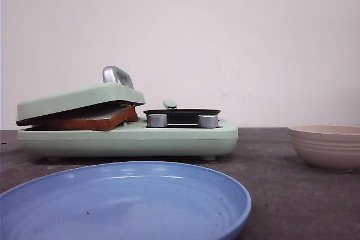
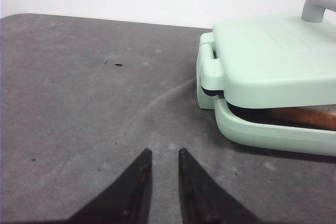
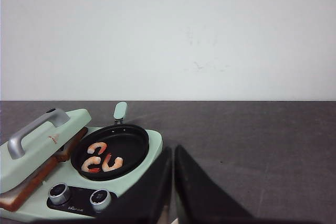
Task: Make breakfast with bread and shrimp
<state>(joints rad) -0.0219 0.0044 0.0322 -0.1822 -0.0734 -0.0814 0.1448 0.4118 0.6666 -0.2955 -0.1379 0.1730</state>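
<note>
Front view, nearest the camera: a blue plate (image 1: 125, 203) fills the lower left of the frame, bare but for a few dark specks. Just behind it, at centre left, sits the mint-green cooker (image 1: 126, 137) on the dark table (image 1: 270, 167). Its lid (image 1: 79, 98) is down on the left half, tilted, resting on the bread (image 1: 93, 117), whose brown crust pokes out from under the lid's near edge. A silver handle (image 1: 117, 75) rises from the lid. On the cooker's right half sits a shallow black pan (image 1: 181, 114) with two silver knobs (image 1: 157, 120) in front of it. At the far right edge of the frame, a beige bowl (image 1: 326, 145) stands well apart from the cooker. A plain pale wall closes the back.

Left wrist view: the left gripper (image 2: 164, 157) shows at bottom centre, its dark fingers (image 2: 137, 182) a narrow gap apart, gripping nothing, above bare table. The cooker is off at the right of the frame, a strip of crust visible in the slot under the lid.

Right wrist view: the right gripper (image 3: 173, 153) is at bottom centre, jaws all but touching, nothing between them. To its left in the frame is the pan, with three curled pink shrimp (image 3: 101, 157) lying close together in it. The bread's corner shows at lower left under the lid.
</note>
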